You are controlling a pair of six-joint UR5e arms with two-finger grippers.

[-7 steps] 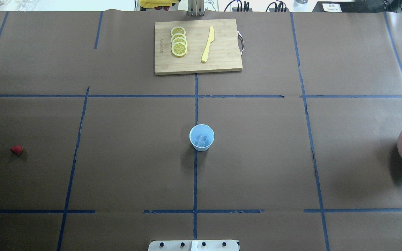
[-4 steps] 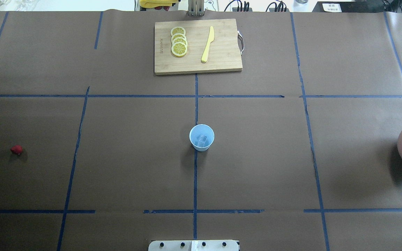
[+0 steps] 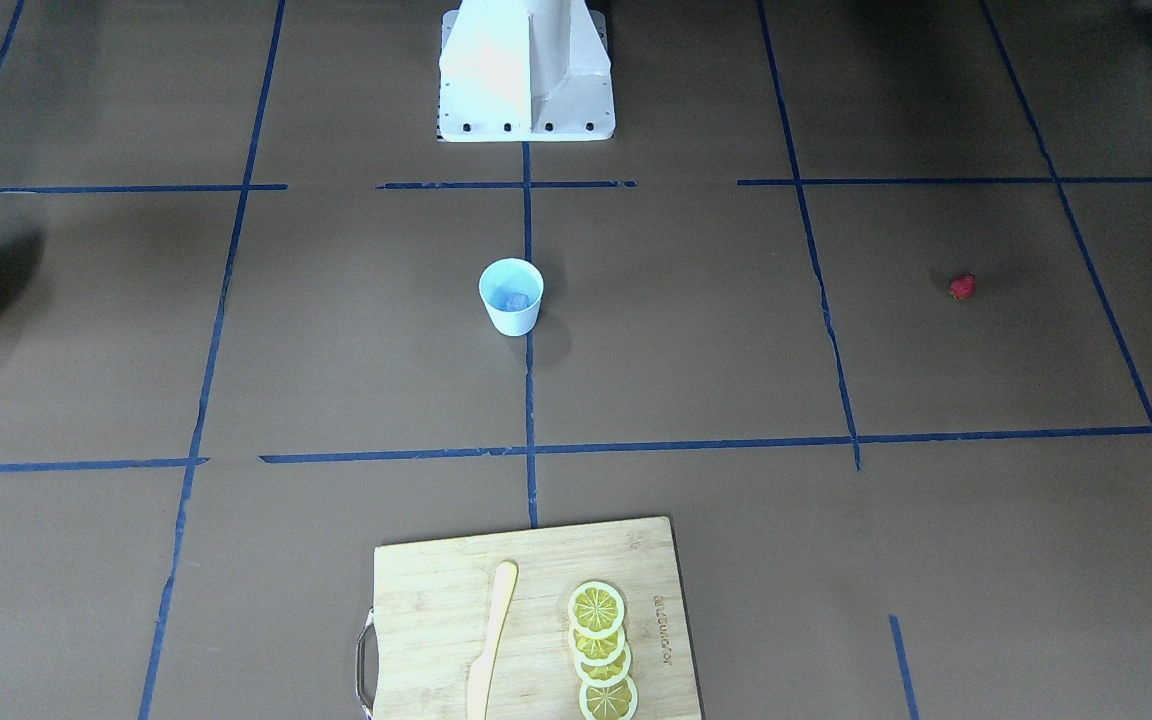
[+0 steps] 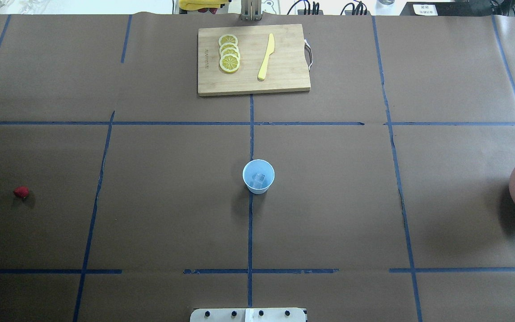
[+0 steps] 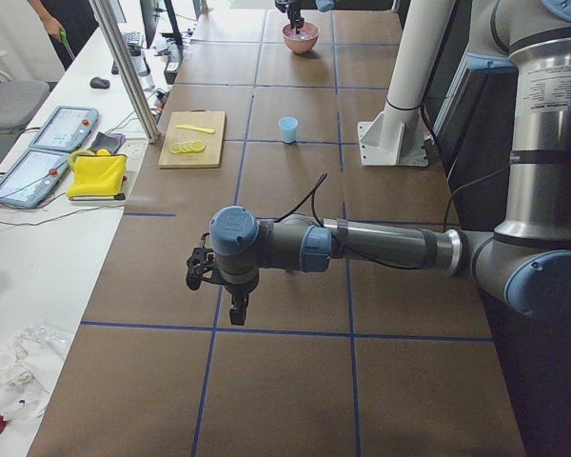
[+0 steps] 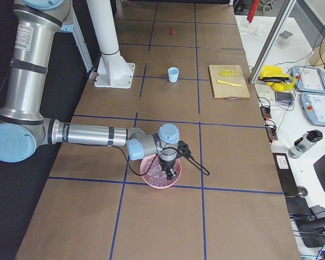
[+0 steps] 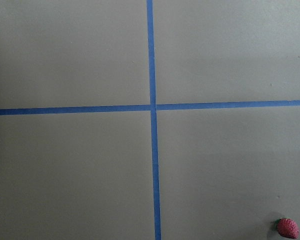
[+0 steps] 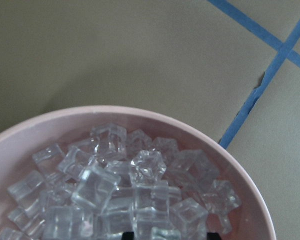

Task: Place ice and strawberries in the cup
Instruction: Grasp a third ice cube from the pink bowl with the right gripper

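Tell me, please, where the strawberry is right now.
In the overhead view the strawberry lies at the far left, on the robot's left side, well apart from the cup in the middle.

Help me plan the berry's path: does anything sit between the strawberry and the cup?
Nothing visible does. Between the strawberry and the cup lies only bare brown paper with flat blue tape lines; the cutting board sits well off that line.
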